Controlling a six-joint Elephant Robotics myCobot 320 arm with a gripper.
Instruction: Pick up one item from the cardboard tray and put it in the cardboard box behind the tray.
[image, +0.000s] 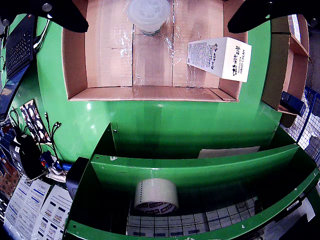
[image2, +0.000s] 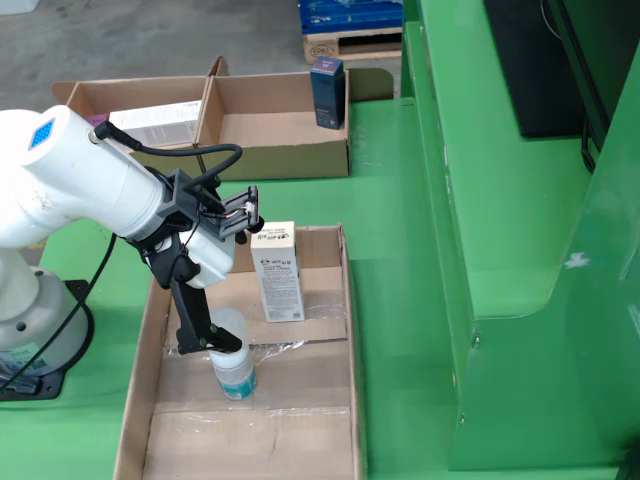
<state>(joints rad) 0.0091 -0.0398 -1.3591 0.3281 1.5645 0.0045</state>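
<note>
Gripper, jaws spread wide either side of the jar and holding nothing, poised as if for a grasp; jar stands upright in the tray near the white carton, box beyond.

Side view: cardboard tray in foreground, 2 items in it. Jar stands at tray middle, under gripper. Carton upright behind jar, toward far end. Cardboard box behind tray, divider splitting 2 compartments; flat package in left compartment. Dark carton inside box's right corner.
</note>
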